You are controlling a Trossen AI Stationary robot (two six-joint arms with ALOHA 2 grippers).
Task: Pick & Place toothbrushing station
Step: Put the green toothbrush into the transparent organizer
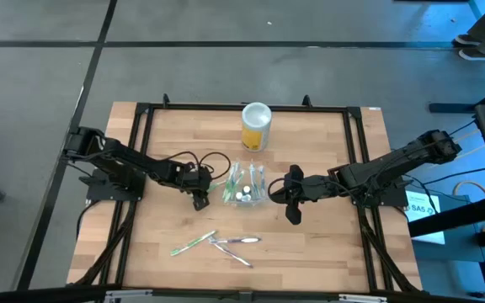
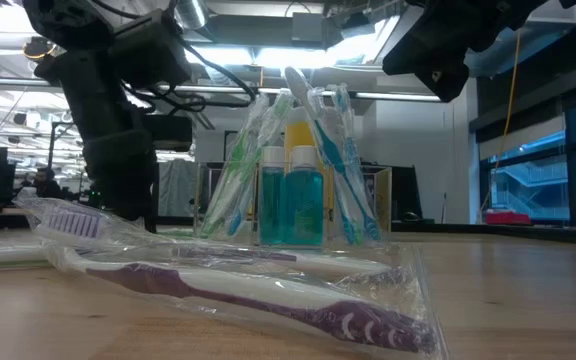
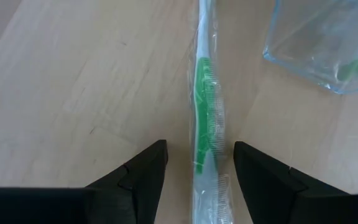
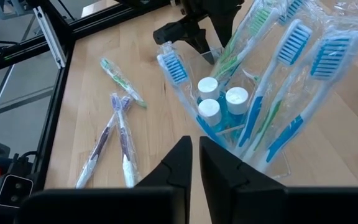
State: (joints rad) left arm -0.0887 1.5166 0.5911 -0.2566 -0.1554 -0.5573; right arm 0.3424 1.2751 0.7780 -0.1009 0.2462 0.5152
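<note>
The toothbrushing station (image 1: 247, 187) is a clear container standing on its base at the table's middle. It holds several wrapped toothbrushes and small teal bottles with white caps (image 4: 219, 102). My left gripper (image 3: 197, 152) is just left of it (image 3: 328, 53), pointing steeply down and open. A wrapped green toothbrush (image 3: 204, 93) lies flat on the wood between the fingers, which stand on either side of it with a gap. My right gripper (image 4: 195, 155) hovers shut to the station's right (image 1: 291, 200), holding nothing.
A yellow canister with a white lid (image 1: 256, 126) stands behind the station. A wrapped green toothbrush (image 1: 194, 244) and purple ones (image 1: 236, 242) lie on the wood toward the near edge. A black frame (image 1: 146, 160) runs around the tabletop.
</note>
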